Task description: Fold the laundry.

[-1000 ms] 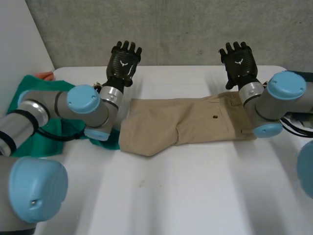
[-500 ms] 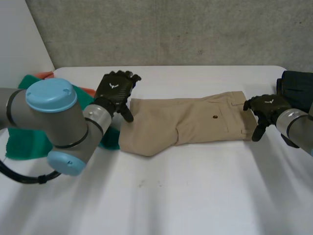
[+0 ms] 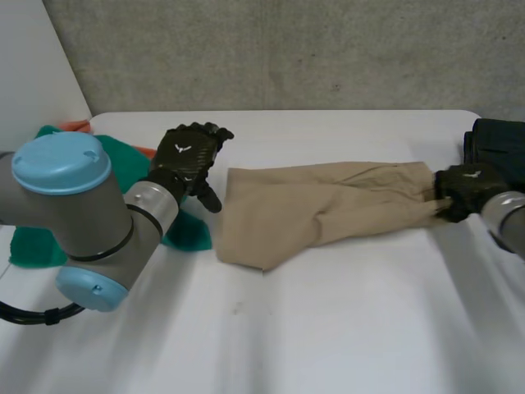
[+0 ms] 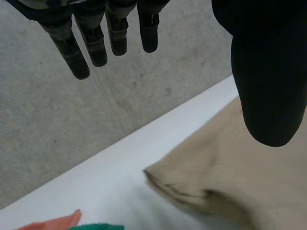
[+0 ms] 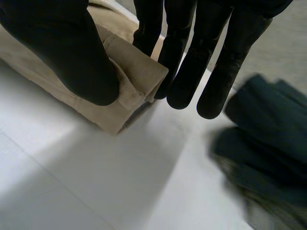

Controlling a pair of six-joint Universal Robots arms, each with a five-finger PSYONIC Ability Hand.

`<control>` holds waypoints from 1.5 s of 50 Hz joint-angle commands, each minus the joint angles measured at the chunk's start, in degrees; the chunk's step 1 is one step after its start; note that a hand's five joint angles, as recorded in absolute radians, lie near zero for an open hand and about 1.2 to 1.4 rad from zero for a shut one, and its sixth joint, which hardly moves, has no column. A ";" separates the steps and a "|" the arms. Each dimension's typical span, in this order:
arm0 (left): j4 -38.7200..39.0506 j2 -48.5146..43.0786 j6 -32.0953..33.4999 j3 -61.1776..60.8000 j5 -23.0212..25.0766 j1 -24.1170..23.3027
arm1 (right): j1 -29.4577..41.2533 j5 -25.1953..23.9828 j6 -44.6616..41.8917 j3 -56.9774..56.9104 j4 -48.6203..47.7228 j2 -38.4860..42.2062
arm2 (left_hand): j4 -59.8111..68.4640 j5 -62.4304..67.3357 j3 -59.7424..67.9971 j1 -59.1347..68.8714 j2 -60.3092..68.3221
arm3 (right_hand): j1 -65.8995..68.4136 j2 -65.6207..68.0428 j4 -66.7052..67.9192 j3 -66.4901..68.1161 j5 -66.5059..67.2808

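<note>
One shorts (image 3: 328, 209) end pinched by right hand (image 3: 461, 187).

White table (image 3: 344, 328) vs. grey concrete wall (image 3: 287, 49).
Table top plain white, smooth, w/ rounded far corners; far edge runs right along the foot of the wall. A few small dark specks on the near part. Wall is rough bare concrete, mottled grey, w/ small pits & faint stains; left wrist view shows a thin seam running across it. At far left a flat white panel (image 3: 33, 74) stands upright, its slanted edge cutting across the concrete. Light soft & diffuse, approx. from above: broad pale bands & dim, blurry shadows on the top.
</note>
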 commanded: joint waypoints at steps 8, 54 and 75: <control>-0.07 6.54 -0.06 -5.64 0.18 0.58 | -7.25 -2.41 -20.71 6.09 -0.36 -10.90 | -1.10 -1.23 -1.43 -1.71 -1.03 | 29.19 12.91 12.06 12.09 15.42; -2.97 -16.91 0.29 26.95 -4.74 -11.90 | 18.60 -3.83 22.97 -9.61 3.13 -4.96 | -0.09 -0.22 -0.42 -0.70 -0.02 | -40.81 -57.09 -57.94 -57.91 -54.58; -25.38 -32.57 2.49 40.59 -9.75 -13.83 | 18.43 -3.12 10.40 -28.63 21.44 17.03 | 1.76 1.63 1.43 1.15 1.83 | -40.81 -57.09 -57.94 -57.91 -54.58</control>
